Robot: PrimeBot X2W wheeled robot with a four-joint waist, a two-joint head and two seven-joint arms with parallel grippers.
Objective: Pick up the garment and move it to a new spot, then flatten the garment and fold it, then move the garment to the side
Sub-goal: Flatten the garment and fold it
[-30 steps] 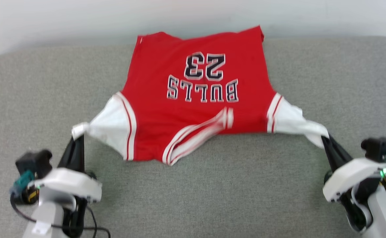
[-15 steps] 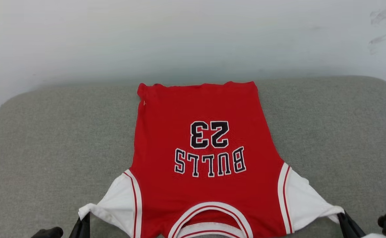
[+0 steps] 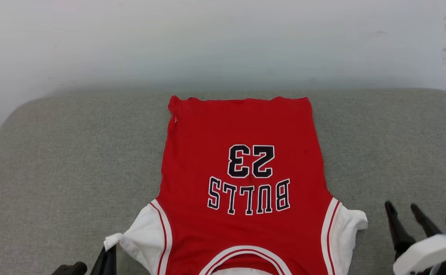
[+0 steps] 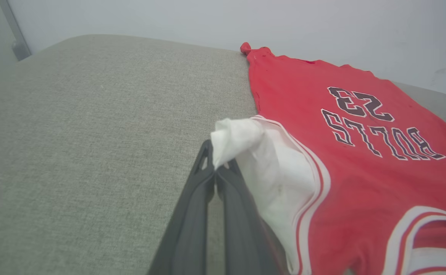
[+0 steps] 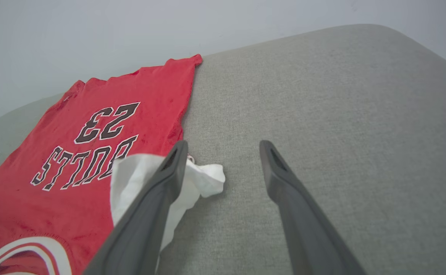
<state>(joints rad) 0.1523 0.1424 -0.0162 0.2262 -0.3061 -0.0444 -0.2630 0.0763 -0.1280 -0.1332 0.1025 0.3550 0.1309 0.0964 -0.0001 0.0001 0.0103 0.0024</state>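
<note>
Since a moment ago one thing has changed: your right hand has let go of the right sleeve, which now lies slack on the grey bench.

Working from the left, your left hand stays clamped shut on the bunched tip of the white left sleeve. The garment lies spread in the middle of the bench, with its hem toward the wall and its striped collar nearest you. Its print faces up and reads upside down from the head view: "23" beyond "BULLS", in black letters outlined in white. No other label is legible. On the right, the hand's fingers stand wide apart and empty, just beside the dropped sleeve.

Expect the jersey to be light, soft and limp. It will likely sag and stretch wherever you pull at a single point. Pinch it at sleeve cuffs, shoulders or hem corners with both hands rather than in loose cloth.
</note>
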